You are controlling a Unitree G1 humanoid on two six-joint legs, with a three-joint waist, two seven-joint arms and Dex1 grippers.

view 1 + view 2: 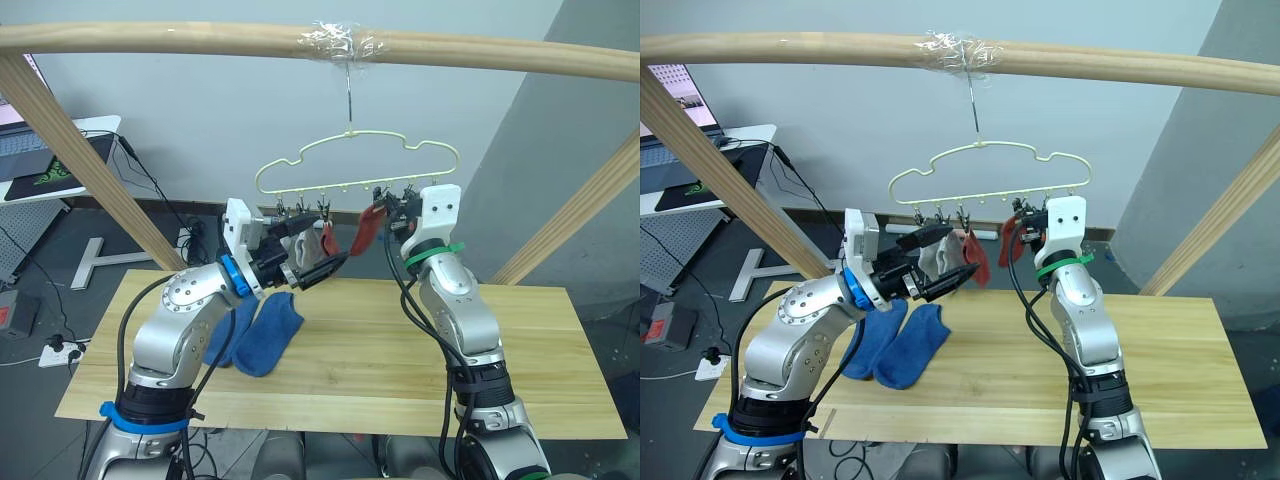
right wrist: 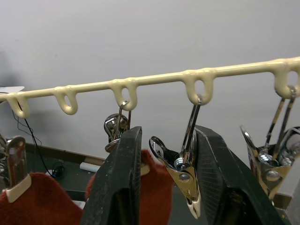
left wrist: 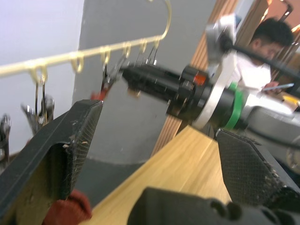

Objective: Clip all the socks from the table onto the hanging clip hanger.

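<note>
The clip hanger (image 1: 352, 160) hangs by its hook from the taped wooden bar. A light grey sock (image 1: 308, 246) and a rust-red sock (image 1: 329, 240) hang from its left clips. A second rust-red sock (image 1: 367, 232) hangs near the middle. My right gripper (image 2: 168, 131) is raised to the hanger and open, its fingers (image 2: 123, 178) loosely either side of a bare metal clip (image 2: 187, 180). My left gripper (image 1: 330, 243) stands wide open just in front of the grey and red socks. Two blue socks (image 1: 262, 335) lie side by side on the table (image 1: 520, 345).
A thick round wooden bar (image 1: 150, 38) spans overhead, with slanting wooden struts at left (image 1: 80, 150) and right (image 1: 590, 200). A white desk with a laptop (image 1: 40, 160) stands back left. A seated person (image 3: 262, 47) shows behind my right arm.
</note>
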